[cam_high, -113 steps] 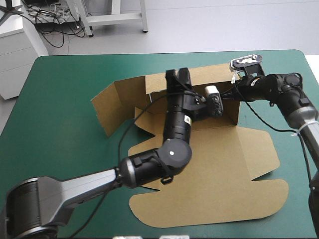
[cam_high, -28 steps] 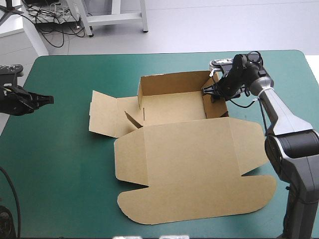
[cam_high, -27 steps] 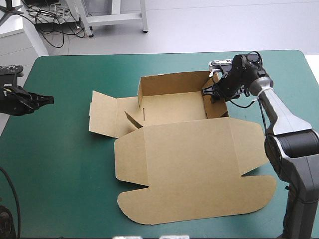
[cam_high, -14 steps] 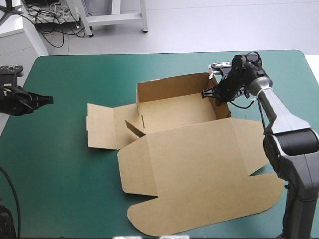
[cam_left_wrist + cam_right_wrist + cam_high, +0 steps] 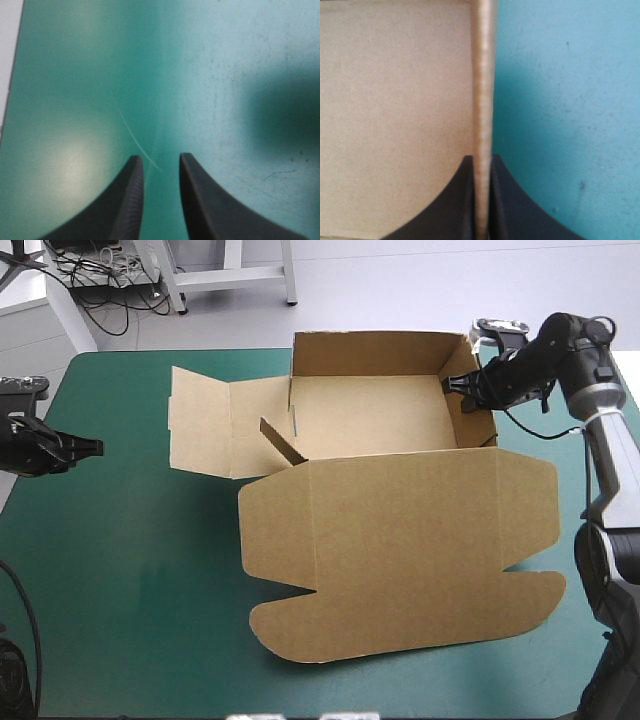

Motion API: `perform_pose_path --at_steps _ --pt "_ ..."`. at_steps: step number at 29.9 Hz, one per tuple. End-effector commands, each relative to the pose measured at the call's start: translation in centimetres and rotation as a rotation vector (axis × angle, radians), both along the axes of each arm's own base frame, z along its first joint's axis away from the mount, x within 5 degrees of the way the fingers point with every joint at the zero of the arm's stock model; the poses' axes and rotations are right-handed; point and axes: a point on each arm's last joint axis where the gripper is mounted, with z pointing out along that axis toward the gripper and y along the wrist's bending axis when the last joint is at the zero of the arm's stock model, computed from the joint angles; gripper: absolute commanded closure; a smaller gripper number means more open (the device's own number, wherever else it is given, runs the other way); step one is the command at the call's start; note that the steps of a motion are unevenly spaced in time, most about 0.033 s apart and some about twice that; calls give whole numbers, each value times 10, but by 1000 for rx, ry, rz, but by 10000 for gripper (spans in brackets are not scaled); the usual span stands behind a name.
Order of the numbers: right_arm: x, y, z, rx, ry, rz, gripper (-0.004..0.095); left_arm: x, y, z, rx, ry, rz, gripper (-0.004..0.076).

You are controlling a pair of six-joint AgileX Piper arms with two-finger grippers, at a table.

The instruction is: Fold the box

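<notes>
The box [image 5: 400, 540] is lifted partly off the bench [image 5: 130, 570], back and right walls up, lid hanging out in front. The right fingers [image 5: 462, 205] clamp its right wall. The left fingers [image 5: 127, 200] stand apart above the bench's left edge.

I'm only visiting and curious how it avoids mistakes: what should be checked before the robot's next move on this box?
1. Right gripper clamped on the right wall of the box: ok, fingers shut on its edge.
2. Left gripper free to help: ok, open over the bare cover, well apart from the box.
3. Back wall upright: ok.
4. Left side panel raised: not ok, it lies flat.
5. Lid out of the way: ok, hanging out in front.
</notes>
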Motion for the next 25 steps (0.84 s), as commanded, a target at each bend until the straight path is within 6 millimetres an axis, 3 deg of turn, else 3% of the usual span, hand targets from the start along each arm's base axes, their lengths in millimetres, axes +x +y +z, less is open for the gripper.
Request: perform_pose_path --at_steps 1,3,6,10,15,20,25 --pt "-33 -6 60 77 -142 17 928 6 -3 6 -57 -51 1 384" --pt "-40 -9 69 82 -167 9 928 13 -5 -1 -114 -39 5 286" --pt "-46 -11 77 98 -187 6 928 23 -12 -8 -240 -42 1 204" --pt "-49 -4 84 186 -194 28 928 36 -31 -9 -506 -76 -32 207" --pt "-51 2 87 251 -203 61 928 42 -57 2 -692 -151 -161 207" --pt "-51 6 87 246 -201 73 926 38 -77 16 -842 -194 -340 207" --pt "-52 27 84 224 -195 123 926 28 -85 28 -953 -203 -442 216"
